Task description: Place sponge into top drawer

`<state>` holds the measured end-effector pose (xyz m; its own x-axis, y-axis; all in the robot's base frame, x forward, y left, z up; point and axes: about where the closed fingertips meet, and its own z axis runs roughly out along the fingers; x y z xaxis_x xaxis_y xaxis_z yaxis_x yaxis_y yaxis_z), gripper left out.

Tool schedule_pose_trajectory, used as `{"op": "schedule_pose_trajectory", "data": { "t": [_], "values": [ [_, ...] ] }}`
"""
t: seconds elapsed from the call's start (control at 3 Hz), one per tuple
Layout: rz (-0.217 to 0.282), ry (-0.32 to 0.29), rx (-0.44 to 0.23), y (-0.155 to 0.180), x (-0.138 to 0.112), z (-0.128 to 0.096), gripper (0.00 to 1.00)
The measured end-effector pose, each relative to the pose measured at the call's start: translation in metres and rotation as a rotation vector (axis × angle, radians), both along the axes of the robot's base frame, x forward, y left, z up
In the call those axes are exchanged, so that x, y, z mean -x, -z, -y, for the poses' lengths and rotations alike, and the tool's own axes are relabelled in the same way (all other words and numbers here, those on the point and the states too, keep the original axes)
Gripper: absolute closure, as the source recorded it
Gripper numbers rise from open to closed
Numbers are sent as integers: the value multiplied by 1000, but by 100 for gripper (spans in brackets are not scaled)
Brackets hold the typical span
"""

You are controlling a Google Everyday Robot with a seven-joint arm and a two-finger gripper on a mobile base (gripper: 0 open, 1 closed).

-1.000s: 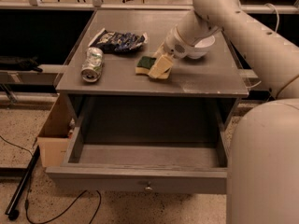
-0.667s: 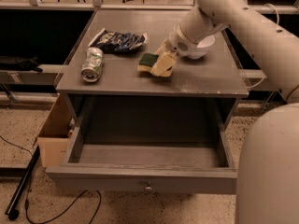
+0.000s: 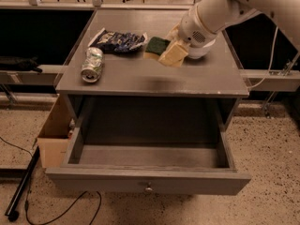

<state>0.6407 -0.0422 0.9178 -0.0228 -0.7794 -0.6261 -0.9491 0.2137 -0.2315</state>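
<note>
The sponge (image 3: pixel 156 46), yellow with a dark green face, hangs a little above the grey cabinet top (image 3: pixel 140 76) and casts a shadow on it. My gripper (image 3: pixel 165 53) reaches in from the upper right, and its cream fingers (image 3: pixel 174 54) are shut on the sponge's right side. The top drawer (image 3: pixel 150 181) stands pulled open below the cabinet top. Its inside shows only bare wood, and a small round knob (image 3: pixel 148 189) sits on its front panel.
A dented drink can (image 3: pixel 92 63) lies at the left of the top. A dark blue snack bag (image 3: pixel 117 40) lies behind it. A white bowl (image 3: pixel 202 51) sits under my wrist. A cardboard box (image 3: pixel 52 142) and cables are on the floor at the left.
The gripper has lifted the sponge off the cabinet top and carried it slightly back and right. The can, bag and drawer have not moved.
</note>
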Motion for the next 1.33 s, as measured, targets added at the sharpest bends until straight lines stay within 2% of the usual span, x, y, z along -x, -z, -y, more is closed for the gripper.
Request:
{"op": "schedule_pose_trajectory", "data": {
  "t": [0.33, 0.67, 1.0, 1.33],
  "values": [
    [14, 38, -14, 3, 39, 16, 100],
    [23, 92, -69, 17, 82, 34, 100],
    [-14, 175, -141, 61, 118, 57, 100],
    [-44, 213, -140, 78, 131, 72, 100]
  ]
}}
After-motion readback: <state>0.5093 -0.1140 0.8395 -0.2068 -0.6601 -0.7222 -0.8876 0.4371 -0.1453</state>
